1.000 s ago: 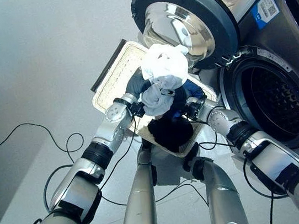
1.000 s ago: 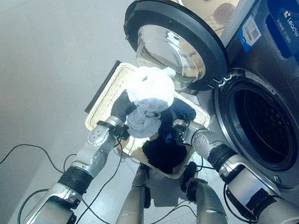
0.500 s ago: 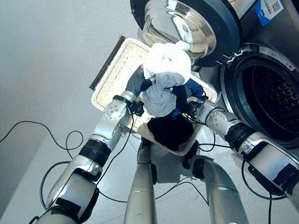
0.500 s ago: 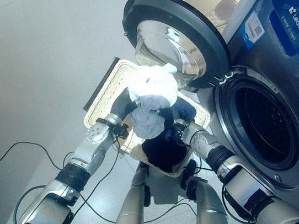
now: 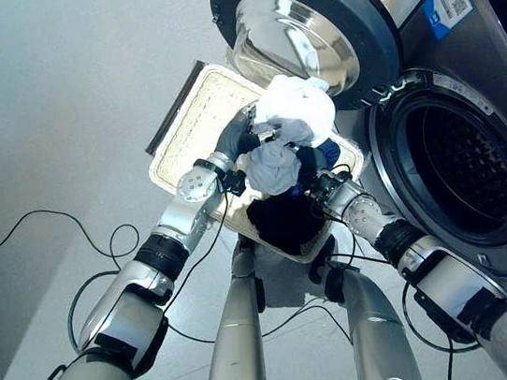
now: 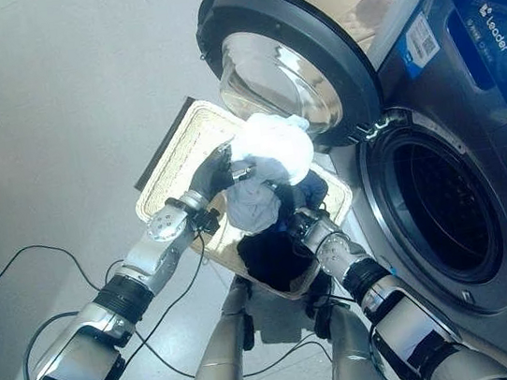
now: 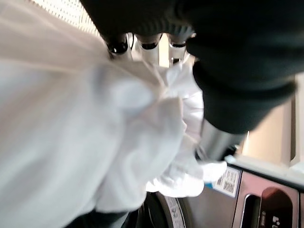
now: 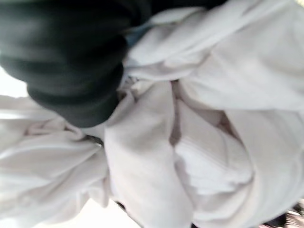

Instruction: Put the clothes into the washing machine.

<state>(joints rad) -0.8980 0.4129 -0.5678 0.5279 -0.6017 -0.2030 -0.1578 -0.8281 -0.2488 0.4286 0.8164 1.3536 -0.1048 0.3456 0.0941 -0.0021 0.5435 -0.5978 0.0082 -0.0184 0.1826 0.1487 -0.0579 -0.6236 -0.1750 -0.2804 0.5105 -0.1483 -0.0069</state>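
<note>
Left eye view: both arms raised over a cream basket [image 5: 190,128] on the floor, a bundle of clothes [image 5: 288,133] held up between the two hands. Bundle is white on top, grey below; a dark garment [image 5: 284,221] and a blue one lie in the basket underneath. Left hand [image 5: 232,141] sits against the bundle's left side. Left wrist view shows its fingers [image 7: 150,47] curled into the white cloth, so it is gripping the clothes. Right hand [image 5: 321,183] is tucked under the bundle's lower right; its fingers are buried in fabric, grip cannot be told.

Washing machine [image 5: 489,53] stands to the right, door [image 5: 304,27] swung wide, dark drum opening [image 5: 455,179] free. Bundle hangs just beside the door, near the opening but not in it.

Step, as I read it: load lifted clear of the basket, transfer under way. Next move calls for carrying the bundle rightward past the door's edge and into the drum before letting go; loose trailing cloth could catch on the rim
</note>
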